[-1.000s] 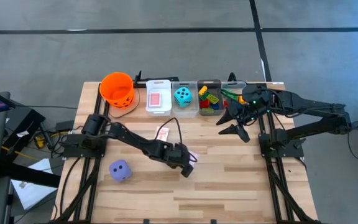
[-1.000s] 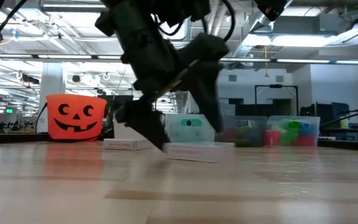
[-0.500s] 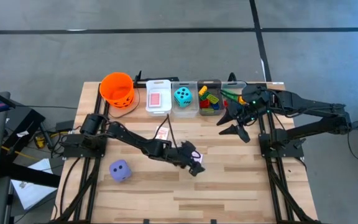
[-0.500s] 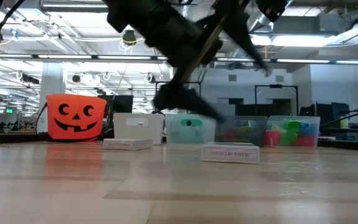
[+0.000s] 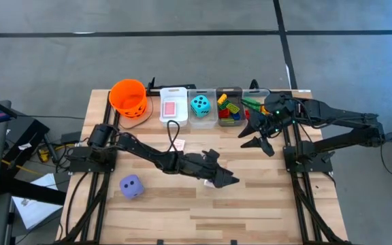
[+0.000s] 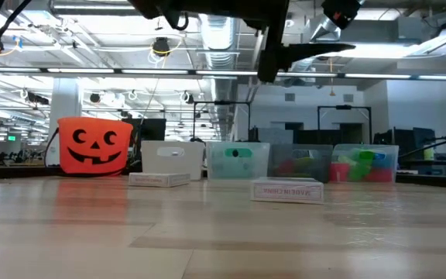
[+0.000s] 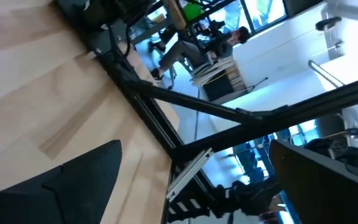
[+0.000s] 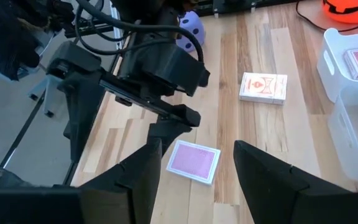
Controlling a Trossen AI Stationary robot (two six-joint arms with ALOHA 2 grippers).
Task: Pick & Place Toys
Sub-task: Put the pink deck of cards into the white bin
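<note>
A pink-backed card pack [image 8: 193,160] lies flat on the table near its middle, also seen in the low view [image 6: 287,191]. My left gripper [image 5: 226,173] hangs open above it, pointing almost level toward the table's right edge, and holds nothing. A second card pack [image 5: 177,145] lies flat farther back. The purple die [image 5: 131,186] sits on the table at the near left. At the far right my right gripper [image 5: 256,135] waits open and empty in the air. A teal die [image 5: 200,105] and coloured bricks [image 5: 229,109] lie in bins at the far edge.
Along the far edge stand an orange pumpkin bucket [image 5: 128,96], a white bin [image 5: 173,116] with a pink card, a clear bin [image 5: 209,117] with the teal die and a bin [image 5: 239,99] of bricks. Bare wood shows at the near right.
My left gripper has risen from the table, tipped from pointing down to almost level, and swung toward the right edge, staying open. The pink card pack that lay between its fingers has shifted a little to the right and lies flat, uncovered in the low view.
</note>
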